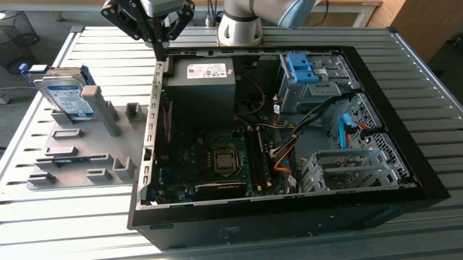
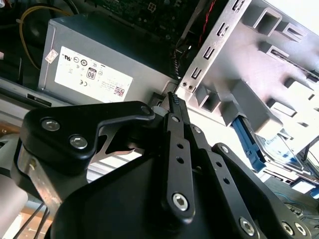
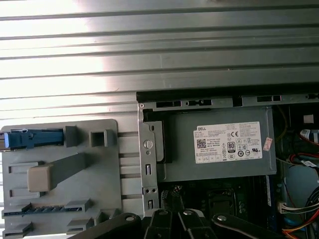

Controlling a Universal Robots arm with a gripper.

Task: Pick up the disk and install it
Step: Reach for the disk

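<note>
Ribbed metal table, sunlit, carrying an open computer case and a grey holder plate at the exterior view's left. The disk stands on edge at the holder's far end, leaning, label showing, long axis roughly upright. The gripper hangs over the case's far corner beside the grey box, fingertips pressed together, holding nothing.

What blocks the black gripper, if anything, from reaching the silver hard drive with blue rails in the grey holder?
Nothing visible; probably yes: the gripper hangs by the black computer case's edge, and the hard drive stands on edge in the grey holder, top exposed.
</note>
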